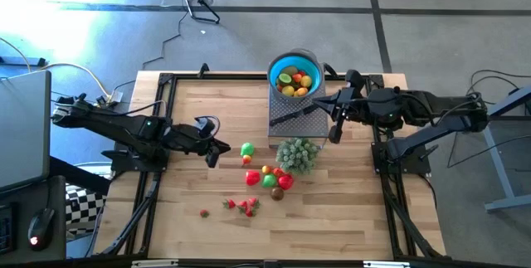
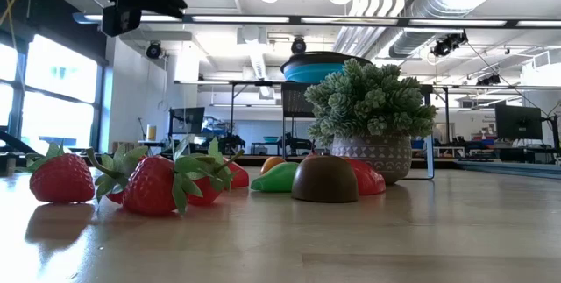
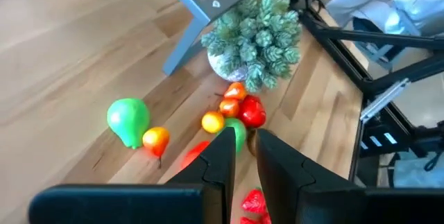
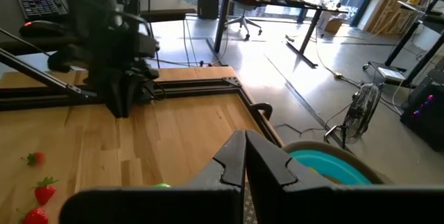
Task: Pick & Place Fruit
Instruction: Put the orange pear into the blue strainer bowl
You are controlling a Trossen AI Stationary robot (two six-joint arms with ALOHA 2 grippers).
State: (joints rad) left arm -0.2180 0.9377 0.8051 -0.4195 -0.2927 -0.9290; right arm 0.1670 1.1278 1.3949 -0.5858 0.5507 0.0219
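The left arm reaches in from the table's left edge, its left gripper [image 1: 217,153] well above the wood just beside a green pear [image 1: 247,148]. Its fingers [image 3: 220,156] stand a narrow slit apart and hold nothing. The right arm lies along the far right side, its right gripper [image 1: 334,129] pointing nearly level beside a grey stand [image 1: 293,117] — fingers pressed shut, empty.

The near half of the table [image 1: 348,218] is mostly bare wood, and so is the strip between the left gripper and the left edge.

The fruit is split. Several pieces sit in the blue bowl [image 1: 296,66] on top of the stand. The rest lies loose mid-table: the pear with a small orange-red piece [image 3: 156,139] touching it, a tight cluster [image 1: 272,177] of red, orange, green and brown, and strawberries [image 1: 243,207] nearer the front edge. A potted bushy plant [image 1: 297,153] stands between the stand and the cluster — just beside the fruit, on the side toward the right arm.
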